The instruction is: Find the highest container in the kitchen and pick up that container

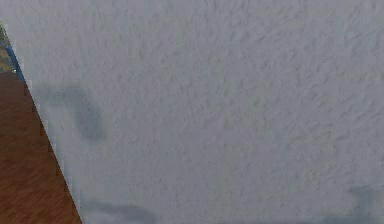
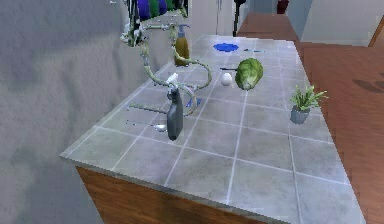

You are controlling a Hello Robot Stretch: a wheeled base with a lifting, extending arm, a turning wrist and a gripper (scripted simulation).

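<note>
Wall [image 1: 220, 100]: pale and rough; it stands close ahead in the forward view, so there is little way on in that direction.
Desk [image 2: 230, 165]: a grey-tiled top on wooden sides, seen in the arm side view running away from the robot. The bottles, plant, green round thing, blue patch and white blob stand or lie on it.
Floor [image 2: 350, 110]: red-brown boards beyond the desk's right edge.
Striped thing [image 2: 160, 8]: blue, green and purple stripes on the robot's own arm, above the desk, cut off by the top of the picture.
Wire loops [image 2: 192, 70]: thin bent rods of the robot's own arm, hanging over the left part of the desk.
Green round thing [image 2: 249, 73]: lies near the middle of the far half.
Dark bottle [image 2: 175, 118]: upright and slim, on the nearer left tiles, well apart from the plant.
Yellowish bottle [image 2: 182, 48]: upright near the far end, just beside the wire loops.
Potted plant [image 2: 302, 103]: small, near the right edge.
Blue patch [image 2: 227, 46]: flat on the far tiles.
White blob [image 2: 227, 78]: just beside the green round thing.
Task's thing: probably one of the two bottles. Which container sits highest cannot be settled from here.
End effector: its state cannot be told.
Progress: the desk with candidates is found. Choosing, reaching and lifting are left.
</note>
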